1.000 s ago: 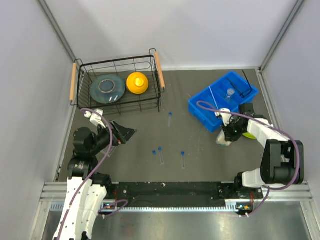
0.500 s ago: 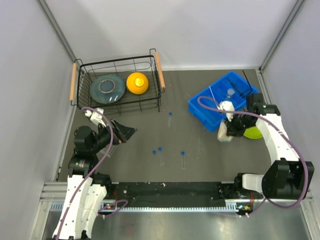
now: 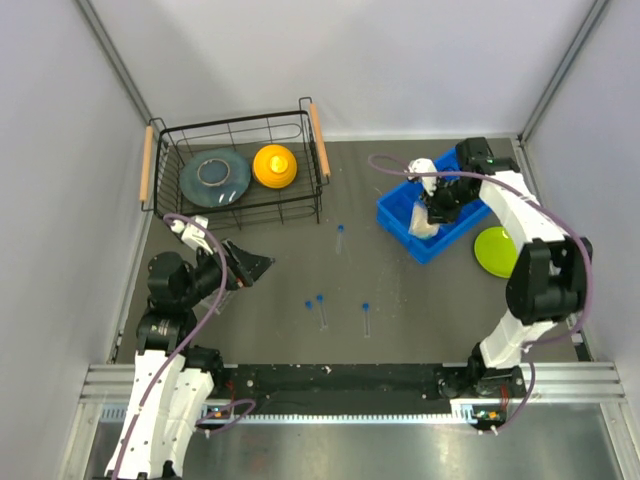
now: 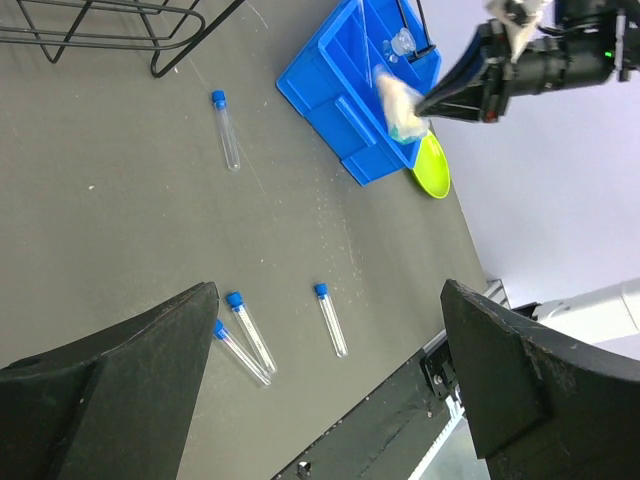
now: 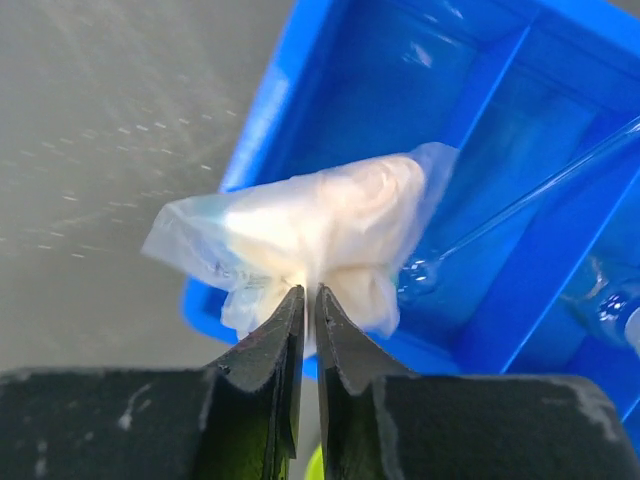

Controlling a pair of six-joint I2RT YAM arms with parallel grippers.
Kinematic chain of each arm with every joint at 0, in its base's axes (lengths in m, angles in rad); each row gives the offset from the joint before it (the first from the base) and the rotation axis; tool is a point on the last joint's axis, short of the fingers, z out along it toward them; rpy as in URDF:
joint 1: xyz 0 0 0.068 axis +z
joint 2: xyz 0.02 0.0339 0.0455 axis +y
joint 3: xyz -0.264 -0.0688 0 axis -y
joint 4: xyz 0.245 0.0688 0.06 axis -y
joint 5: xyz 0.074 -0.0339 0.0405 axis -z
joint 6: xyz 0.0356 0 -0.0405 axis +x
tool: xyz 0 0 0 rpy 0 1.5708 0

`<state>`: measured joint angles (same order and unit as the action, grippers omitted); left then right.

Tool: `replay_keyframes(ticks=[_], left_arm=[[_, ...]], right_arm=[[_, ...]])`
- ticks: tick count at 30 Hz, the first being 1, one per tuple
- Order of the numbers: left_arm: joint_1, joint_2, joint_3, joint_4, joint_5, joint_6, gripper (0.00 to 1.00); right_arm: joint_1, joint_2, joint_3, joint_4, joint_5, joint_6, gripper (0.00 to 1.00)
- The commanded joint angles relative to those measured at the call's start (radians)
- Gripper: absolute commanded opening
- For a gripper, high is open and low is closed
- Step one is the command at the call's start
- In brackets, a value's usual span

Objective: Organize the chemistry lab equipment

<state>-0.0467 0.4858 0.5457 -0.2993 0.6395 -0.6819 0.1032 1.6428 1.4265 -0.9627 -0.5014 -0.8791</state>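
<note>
Swung from the lime-green plate (image 3: 497,250), our right hand (image 5: 308,295) hangs over the blue bin (image 3: 452,232), pinched on a crumpled clear bag (image 5: 320,225); our left hand (image 4: 328,290) gapes wide.

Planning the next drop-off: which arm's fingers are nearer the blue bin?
Right. The right fingers, shut on a crumpled white bag, hang over the left end of the blue bin; the left fingers stand open across the table, near the wire basket.

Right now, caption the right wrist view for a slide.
Right fingers pinch a crumpled whitish bag over the blue bin.
</note>
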Motion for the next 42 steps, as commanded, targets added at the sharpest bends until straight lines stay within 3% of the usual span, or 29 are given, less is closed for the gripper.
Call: replay_keyframes(ticks=[1,5,9,25,32,35,42], left_arm=[[0.004,-0.013,0.025,0.019,0.031,0.027,0.98],[0.004,-0.012,0.016,0.018,0.022,0.028,0.98],[0.004,-0.007,0.008,0.029,0.022,0.018,0.98],[0.004,-0.001,0.037,0.006,0.017,0.053,0.99],[0.004,-0.004,0.026,0.0,0.042,0.064,0.99],[0.004,0.0,0.022,0.002,0.045,0.068,0.99],[0.004,0.011,0.025,0.009,0.061,0.064,0.99]], right_arm=[[0.004,0.09,0.093,0.019,0.124,-0.21,0.1],[0.013,0.123,0.086,-0.01,0.129,-0.421,0.21],[0.046,0.137,0.074,-0.014,0.146,-0.451,0.23],[0.043,0.138,0.267,-0.039,0.06,-0.112,0.29],[-0.022,0.058,0.167,-0.102,0.02,-0.034,0.34],[-0.086,0.069,0.126,-0.133,-0.031,-0.012,0.34],[-0.091,0.117,0.063,-0.108,-0.068,0.043,0.32]])
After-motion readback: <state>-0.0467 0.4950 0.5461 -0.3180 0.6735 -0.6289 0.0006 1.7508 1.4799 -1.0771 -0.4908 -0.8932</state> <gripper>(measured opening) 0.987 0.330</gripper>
